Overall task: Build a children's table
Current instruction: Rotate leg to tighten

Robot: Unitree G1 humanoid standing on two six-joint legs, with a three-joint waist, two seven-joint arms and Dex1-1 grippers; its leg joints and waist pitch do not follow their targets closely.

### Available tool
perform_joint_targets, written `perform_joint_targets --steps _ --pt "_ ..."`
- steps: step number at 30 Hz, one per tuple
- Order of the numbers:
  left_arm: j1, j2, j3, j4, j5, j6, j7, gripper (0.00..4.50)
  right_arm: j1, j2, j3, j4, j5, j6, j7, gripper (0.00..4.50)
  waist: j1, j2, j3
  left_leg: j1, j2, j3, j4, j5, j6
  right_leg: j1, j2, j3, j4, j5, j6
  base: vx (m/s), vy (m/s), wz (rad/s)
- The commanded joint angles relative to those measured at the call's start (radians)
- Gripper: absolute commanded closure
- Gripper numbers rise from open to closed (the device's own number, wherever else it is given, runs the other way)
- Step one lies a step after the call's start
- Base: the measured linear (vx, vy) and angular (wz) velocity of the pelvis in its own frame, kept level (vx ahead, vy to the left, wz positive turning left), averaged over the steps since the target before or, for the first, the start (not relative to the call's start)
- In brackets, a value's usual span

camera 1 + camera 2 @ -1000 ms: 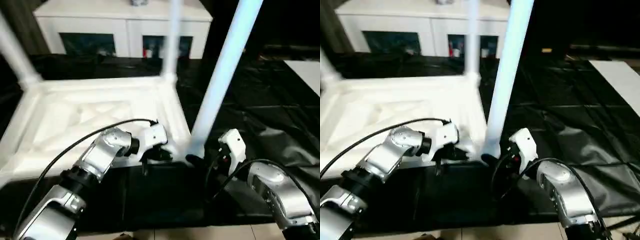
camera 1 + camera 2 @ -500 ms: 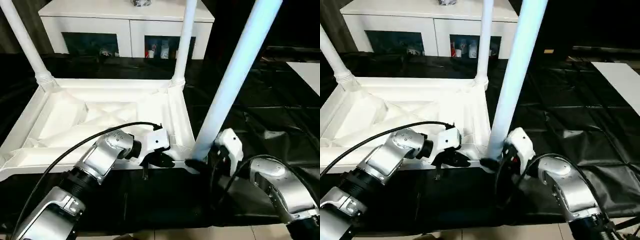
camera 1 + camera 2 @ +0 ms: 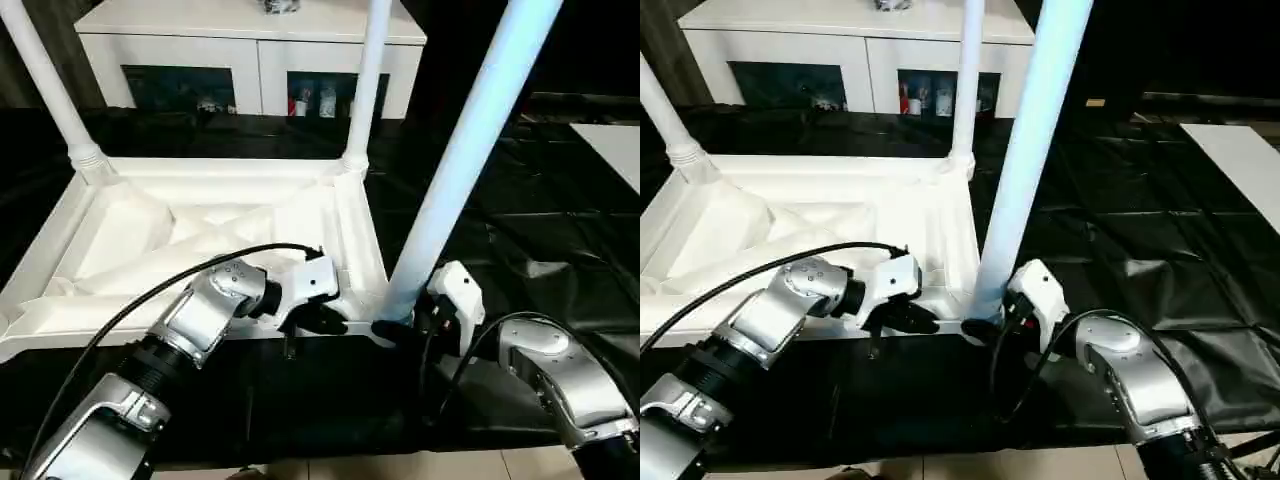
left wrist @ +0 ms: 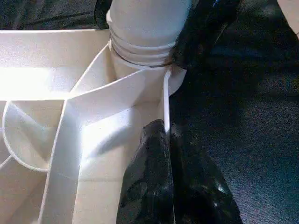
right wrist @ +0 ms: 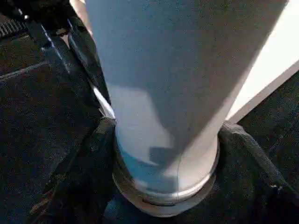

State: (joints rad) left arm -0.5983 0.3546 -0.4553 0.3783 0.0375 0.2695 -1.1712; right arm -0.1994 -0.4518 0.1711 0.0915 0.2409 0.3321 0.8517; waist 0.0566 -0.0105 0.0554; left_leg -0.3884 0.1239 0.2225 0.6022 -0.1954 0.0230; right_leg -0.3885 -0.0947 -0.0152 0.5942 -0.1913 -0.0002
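Lying upside down on black sheeting, the tabletop (image 3: 215,235) is pinched at its near rim by the left gripper (image 4: 166,140); the nearest leg's (image 3: 460,170) base is straddled by the right gripper (image 5: 163,154).

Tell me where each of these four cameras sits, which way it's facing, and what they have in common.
Left eye: on the head, looking forward and down at the upturned tabletop with both silver forearms below.
Right eye: beside it, same scene from slightly to the right.
Left wrist: looks along the left gripper, its fingers pinching the tabletop's rim near a corner socket.
Right wrist: looks along the right gripper, a finger either side of the near leg, at its base.
Shared: all four show that leg in its socket.
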Motion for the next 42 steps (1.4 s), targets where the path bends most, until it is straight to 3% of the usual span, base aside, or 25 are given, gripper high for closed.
perform_joint_targets --steps 1,6,9,10,12,15,16,18,19,20,21,22,25,26,28,32,33,34,37,39,40,42 --pt "-0.005 -0.039 0.012 0.020 0.011 0.025 0.068 4.50 -0.008 0.070 -0.042 0.062 -0.003 -0.031 -0.113 1.81 -0.005 -0.008 -0.057 0.033 0.110 -0.057 -0.088 -0.255 0.005 0.015 -0.076 0.034 -0.065 -0.192 -0.241 0.000 0.000 0.00" --pt "-0.043 -0.138 0.060 0.137 0.034 0.047 0.263 4.50 -0.052 0.239 -0.137 0.189 -0.009 -0.071 -0.399 1.82 -0.023 -0.010 -0.055 0.035 0.106 -0.068 -0.094 -0.344 -0.051 0.009 -0.075 0.031 -0.077 -0.337 -0.206 0.000 0.000 0.00" --pt "-0.079 -0.216 0.095 0.229 0.038 0.059 0.403 4.50 -0.096 0.341 -0.152 0.271 -0.041 -0.124 -0.559 1.82 -0.033 -0.002 -0.059 0.038 0.104 -0.068 -0.097 -0.375 -0.077 0.000 -0.069 0.031 -0.079 -0.323 -0.187 0.000 0.000 0.00" --pt "-0.097 -0.259 0.125 0.269 0.022 0.076 0.467 4.50 -0.125 0.376 -0.135 0.318 -0.072 -0.147 -0.619 1.82 -0.033 -0.006 -0.060 0.037 0.103 -0.068 -0.097 -0.368 -0.075 0.005 -0.070 0.031 -0.080 -0.301 -0.187 0.000 0.000 0.00" --pt "-0.128 -0.315 0.159 0.337 0.010 0.090 0.562 4.50 -0.179 0.425 -0.109 0.394 -0.126 -0.193 -0.712 1.82 -0.036 -0.001 -0.061 0.036 0.100 -0.064 -0.095 -0.354 -0.071 0.003 -0.070 0.032 -0.079 -0.268 -0.198 0.000 0.000 0.00" --pt "-0.156 -0.352 0.181 0.396 0.020 0.063 0.655 4.50 -0.226 0.477 -0.108 0.454 -0.150 -0.229 -0.773 1.83 -0.034 -0.003 -0.062 0.037 0.098 -0.062 -0.092 -0.341 -0.055 0.006 -0.071 0.033 -0.083 -0.261 -0.197 0.000 0.000 0.00" --pt "-0.166 -0.367 0.188 0.415 0.022 0.043 0.685 4.50 -0.242 0.498 -0.108 0.473 -0.157 -0.237 -0.798 1.83 -0.032 -0.008 -0.062 0.036 0.098 -0.061 -0.090 -0.322 -0.036 0.009 -0.071 0.034 -0.082 -0.246 -0.195 0.000 0.000 0.00" --pt "-0.181 -0.389 0.199 0.428 0.021 0.019 0.694 4.50 -0.258 0.525 -0.105 0.496 -0.159 -0.262 -0.788 1.83 -0.027 -0.008 -0.065 0.032 0.099 -0.058 -0.089 -0.271 -0.006 0.015 -0.070 0.033 -0.077 -0.190 -0.196 0.000 0.000 0.00" --pt "-0.182 -0.390 0.199 0.429 0.020 0.017 0.695 4.50 -0.259 0.526 -0.105 0.497 -0.159 -0.263 -0.788 1.83 -0.024 -0.008 -0.066 0.029 0.099 -0.057 -0.087 -0.233 0.024 0.020 -0.071 0.031 -0.073 -0.153 -0.205 0.000 0.000 0.00" --pt "-0.185 -0.389 0.196 0.422 0.026 0.010 0.688 4.50 -0.256 0.529 -0.110 0.486 -0.155 -0.276 -0.780 1.48 -0.024 -0.014 -0.066 0.028 0.100 -0.056 -0.086 -0.224 0.034 0.021 -0.072 0.031 -0.073 -0.149 -0.207 0.000 0.000 0.00" --pt "-0.185 -0.389 0.196 0.422 0.026 0.010 0.688 4.50 -0.256 0.529 -0.110 0.486 -0.155 -0.276 -0.780 1.48 -0.022 -0.011 -0.065 0.027 0.100 -0.057 -0.086 -0.220 0.040 0.022 -0.073 0.031 -0.072 -0.152 -0.208 0.000 0.000 0.00" --pt "-0.183 -0.378 0.189 0.409 0.034 -0.004 0.669 4.50 -0.246 0.523 -0.123 0.459 -0.150 -0.286 -0.778 1.10 -0.022 -0.010 -0.064 0.027 0.101 -0.056 -0.086 -0.219 0.046 0.021 -0.073 0.031 -0.074 -0.166 -0.209 0.000 0.000 0.00" --pt "-0.168 -0.331 0.155 0.377 0.058 -0.049 0.594 4.50 -0.216 0.481 -0.150 0.386 -0.152 -0.297 -0.788 1.02 -0.023 -0.007 -0.064 0.027 0.104 -0.060 -0.091 -0.249 0.038 0.018 -0.071 0.031 -0.076 -0.214 -0.187 0.000 0.000 0.00" --pt "-0.164 -0.322 0.149 0.370 0.061 -0.053 0.580 4.50 -0.208 0.472 -0.153 0.370 -0.152 -0.294 -0.786 0.79 -0.026 -0.007 -0.066 0.019 0.106 -0.065 -0.094 -0.230 0.038 0.026 -0.072 0.029 -0.073 -0.195 -0.182 0.000 0.000 0.00" --pt "-0.143 -0.290 0.132 0.339 0.062 -0.051 0.523 4.50 -0.170 0.429 -0.159 0.297 -0.147 -0.269 -0.763 0.63 -0.024 -0.007 -0.071 0.027 0.106 -0.060 -0.087 -0.196 0.051 0.018 -0.066 0.028 -0.066 -0.130 -0.195 0.000 0.000 0.00" --pt "-0.118 -0.252 0.116 0.301 0.053 -0.039 0.440 4.50 -0.123 0.371 -0.162 0.225 -0.142 -0.230 -0.713 0.36 -0.016 -0.003 -0.069 0.026 0.104 -0.052 -0.081 -0.147 0.085 0.019 -0.066 0.028 -0.060 -0.055 -0.220 0.000 0.000 0.00" --pt "-0.094 -0.204 0.088 0.257 0.049 -0.043 0.338 4.50 -0.083 0.305 -0.157 0.165 -0.109 -0.199 -0.602 0.19 -0.015 -0.002 -0.067 0.023 0.103 -0.053 -0.081 -0.171 0.083 0.017 -0.068 0.029 -0.064 -0.088 -0.226 0.000 0.000 0.00" --pt "-0.091 -0.198 0.085 0.251 0.047 -0.043 0.324 4.50 -0.078 0.295 -0.155 0.157 -0.105 -0.194 -0.583 0.14 -0.007 -0.003 -0.068 0.025 0.111 -0.056 -0.081 -0.165 0.086 0.023 -0.072 0.030 -0.061 -0.086 -0.220 0.000 0.000 0.00" --pt "-0.075 -0.164 0.067 0.213 0.037 -0.034 0.249 4.50 -0.054 0.243 -0.141 0.113 -0.058 -0.156 -0.467 0.07 -0.012 -0.001 -0.066 0.026 0.109 -0.053 -0.084 -0.180 0.075 0.017 -0.065 0.028 -0.060 -0.090 -0.230 0.000 0.000 0.00" --pt "-0.057 -0.117 0.039 0.167 0.022 -0.039 0.147 4.50 -0.020 0.162 -0.106 0.047 -0.003 -0.104 -0.304 0.07 -0.005 0.000 -0.064 0.027 0.112 -0.056 -0.086 -0.215 0.068 0.023 -0.068 0.028 -0.064 -0.119 -0.226 0.000 0.000 0.00" --pt "-0.046 -0.087 0.019 0.138 0.013 -0.049 0.085 4.50 0.002 0.110 -0.082 0.008 0.029 -0.064 -0.208 0.07 -0.003 0.003 -0.064 0.031 0.115 -0.055 -0.088 -0.215 0.058 0.019 -0.066 0.029 -0.061 -0.102 -0.229 0.000 0.000 0.00" --pt "-0.038 -0.067 0.006 0.113 -0.001 -0.054 0.034 4.50 0.011 0.081 -0.068 -0.002 0.031 -0.051 -0.166 0.07 -0.001 0.003 -0.065 0.032 0.114 -0.054 -0.088 -0.212 0.055 0.018 -0.064 0.028 -0.058 -0.086 -0.234 0.000 0.000 0.00"
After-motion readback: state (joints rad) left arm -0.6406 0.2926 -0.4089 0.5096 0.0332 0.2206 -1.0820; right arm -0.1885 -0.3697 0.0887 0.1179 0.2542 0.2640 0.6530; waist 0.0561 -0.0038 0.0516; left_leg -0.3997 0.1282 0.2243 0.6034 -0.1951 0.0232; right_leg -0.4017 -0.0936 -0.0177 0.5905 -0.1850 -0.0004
